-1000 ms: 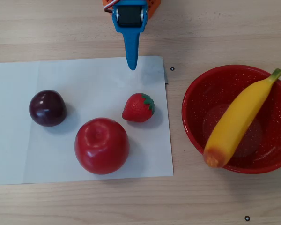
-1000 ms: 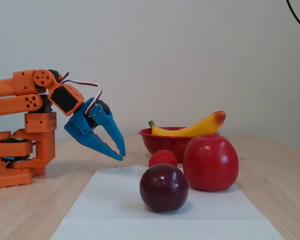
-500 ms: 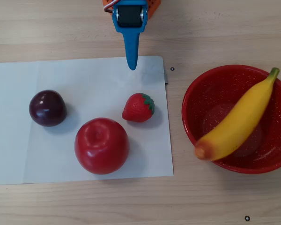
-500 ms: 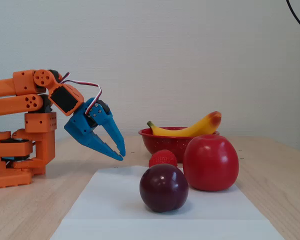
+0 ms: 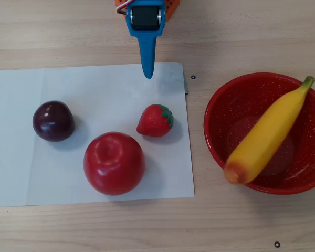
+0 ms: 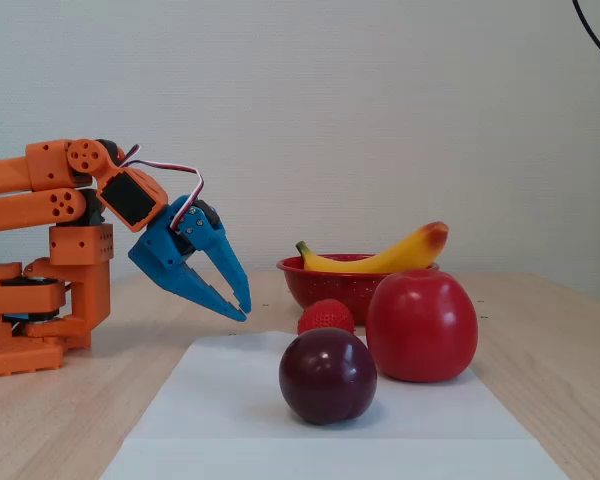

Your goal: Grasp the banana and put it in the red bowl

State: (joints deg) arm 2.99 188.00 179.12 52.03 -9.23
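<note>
- I see the banana (image 5: 268, 134) lying slantwise across the red bowl (image 5: 220, 113) in the overhead view, its green stem tip over the far right rim and its orange-red blunt end poking out over the near left rim.
- In the fixed view the banana (image 6: 385, 257) rests on top of the red bowl (image 6: 332, 283), with the blunt end raised toward the right.
- My end effector (image 6: 240, 308) hangs above the tabletop (image 6: 70, 410) on the left of the fixed view, pointing down and to the right; its blue fingers are slightly parted and hold nothing.
- From overhead, the end effector (image 5: 147, 73) reaches in from the top edge, its tip over the far edge of a white paper sheet (image 5: 21, 163), well apart from the bowl.
- On the sheet sit three other toy fruits: a strawberry (image 5: 155, 120) nearest the end effector, a large red apple (image 5: 114, 163) below it in the overhead view, and a dark plum (image 5: 53, 121) to the left.
- The orange arm (image 6: 40, 190) is folded back at the left of the fixed view.
- The bowl stands on bare wood, just beside the right edge of the sheet.
</note>
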